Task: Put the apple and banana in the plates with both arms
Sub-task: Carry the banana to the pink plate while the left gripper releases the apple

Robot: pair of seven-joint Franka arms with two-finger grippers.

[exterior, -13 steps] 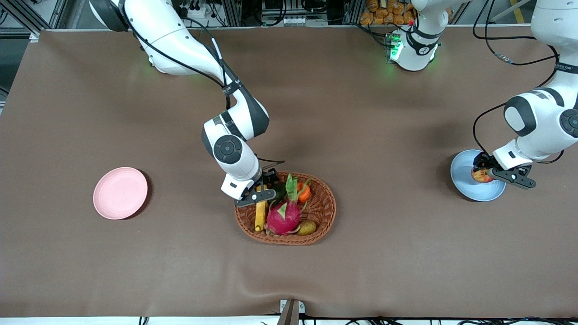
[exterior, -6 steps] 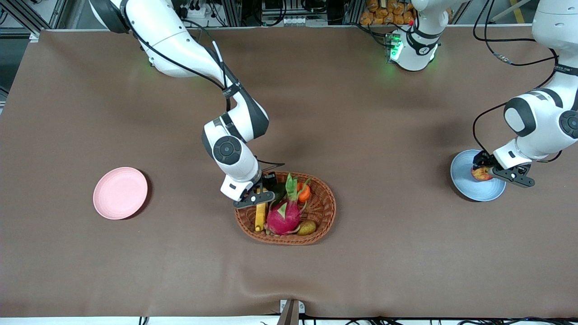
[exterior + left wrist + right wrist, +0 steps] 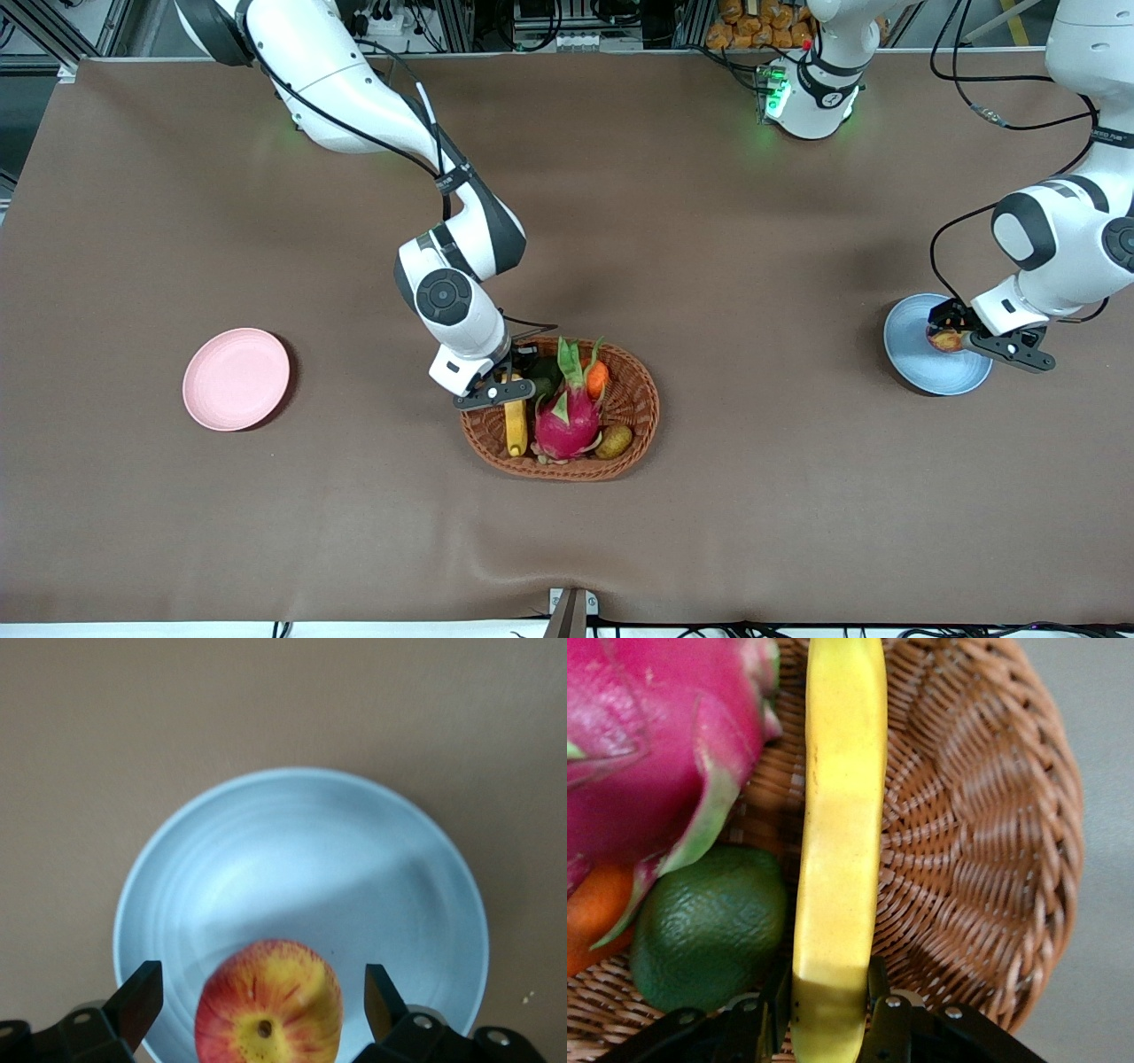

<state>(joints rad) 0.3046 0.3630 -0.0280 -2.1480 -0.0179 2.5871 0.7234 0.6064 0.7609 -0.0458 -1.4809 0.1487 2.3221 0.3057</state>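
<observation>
Stock on your table, read from the right arm's end toward the left arm's end.

Pink plate [image 3: 236,378]: you see it bare on the brown table cover [image 3: 762,496], well apart from everything else.

Right gripper [image 3: 508,387]: your right arm reaches down into the wicker basket [image 3: 640,409] at mid-table. Its fingers [image 3: 879,997] are clenched on the banana [image 3: 515,426], one pressed against each side of the fruit near one end.

Banana: it lies lengthwise along the basket edge nearest the pink plate, beside the pink dragon fruit [image 3: 568,421].

Other basket contents: a dark green round fruit [image 3: 709,926] just beside the banana, a small orange fruit [image 3: 597,376], and a brownish-yellow fruit [image 3: 614,440] on the side nearer the front camera.

Blue plate [image 3: 923,368]: it sits at the left arm's end of the table.

Apple [image 3: 945,338]: it rests in the blue plate.

Left gripper [image 3: 264,1003]: it is over the blue plate, fingers spread wide and released, one on each side of the apple with a clear gap between each finger and the fruit.
</observation>
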